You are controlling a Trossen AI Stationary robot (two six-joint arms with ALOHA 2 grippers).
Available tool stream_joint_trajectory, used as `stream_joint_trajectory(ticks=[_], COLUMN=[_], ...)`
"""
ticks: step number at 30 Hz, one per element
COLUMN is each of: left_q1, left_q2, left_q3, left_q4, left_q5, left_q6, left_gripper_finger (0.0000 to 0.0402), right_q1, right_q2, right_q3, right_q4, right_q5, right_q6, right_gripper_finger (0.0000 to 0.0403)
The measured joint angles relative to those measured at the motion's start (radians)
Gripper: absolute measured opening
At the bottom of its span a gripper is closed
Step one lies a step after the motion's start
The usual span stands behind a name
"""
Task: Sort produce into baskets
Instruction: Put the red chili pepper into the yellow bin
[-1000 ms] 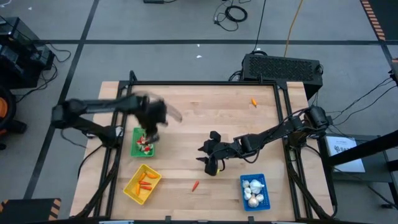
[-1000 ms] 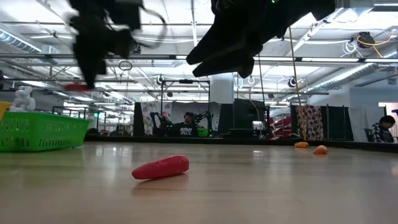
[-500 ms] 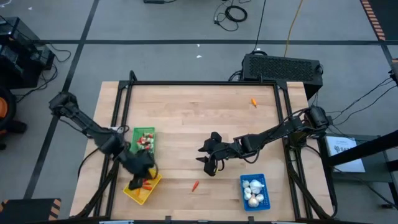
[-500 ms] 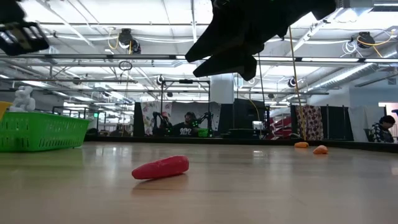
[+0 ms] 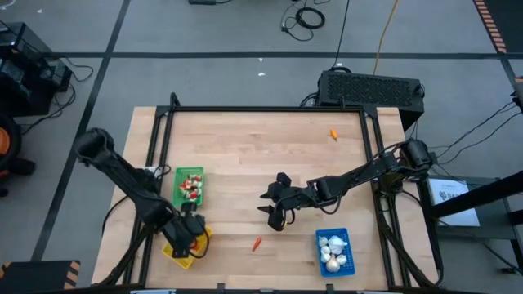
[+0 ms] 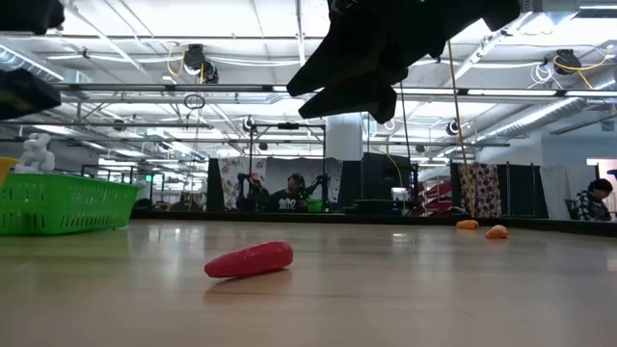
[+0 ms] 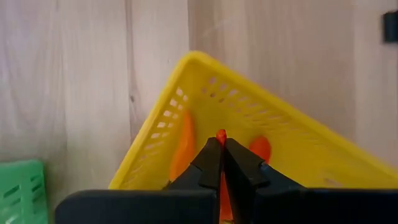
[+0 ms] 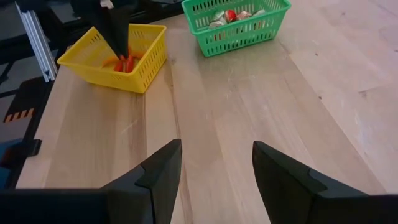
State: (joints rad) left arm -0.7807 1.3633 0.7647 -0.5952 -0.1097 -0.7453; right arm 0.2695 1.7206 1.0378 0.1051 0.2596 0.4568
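Observation:
My left gripper (image 5: 194, 237) hangs over the yellow basket (image 7: 280, 149), shut on a small red-orange produce piece (image 7: 221, 134). Orange pieces (image 7: 181, 146) lie in that basket. Over the middle of the table my right gripper (image 8: 214, 168) stands open with nothing between its fingers. A red carrot-like piece (image 5: 257, 242) lies on the bare wood near the front edge. The green basket (image 5: 189, 186) holds small red and pale bits. The blue basket (image 5: 333, 250) holds white bulbs. My left gripper pinches the red-orange piece between its two fingers. The piece's red end (image 7: 221, 133) pokes out just beyond the fingertips. The fingers (image 8: 116, 34) come from above, pointing steeply down into the yellow basket. Whether the piece touches the basket's floor I cannot tell.
An orange piece (image 5: 333, 135) lies near the table's far right. A black rail frame (image 5: 270, 109) runs around the tabletop. Bare wood stretches between the baskets and the far edge. People and other equipment show in the room beyond the table.
My left gripper has swung from above the green basket toward the table's near edge and down, ending over the yellow basket. Its wrist has rolled on the way, and it has stayed shut.

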Motion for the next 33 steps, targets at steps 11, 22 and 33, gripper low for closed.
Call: stream_joint_trajectory(ticks=[11,22,33], left_q1=[0.0,0.003,0.002], left_q2=[0.032,0.032,0.032], left_q3=[0.0,0.0,0.0], left_q4=[-0.13,-0.287,-0.275], left_q5=[0.004,0.182,0.188], left_q6=[0.002,-0.32,-0.296], left_gripper_finger=[0.0015,0.0015,0.0015], right_q1=[0.0,0.0,0.0], right_q2=[0.0,0.0,0.0], right_q3=[0.0,0.0,0.0], right_q4=[0.002,0.003,0.004], right_q5=[0.0,0.0,0.0], right_q6=[0.003,0.003,0.003], right_gripper_finger=[0.0187,0.0187,0.0187])
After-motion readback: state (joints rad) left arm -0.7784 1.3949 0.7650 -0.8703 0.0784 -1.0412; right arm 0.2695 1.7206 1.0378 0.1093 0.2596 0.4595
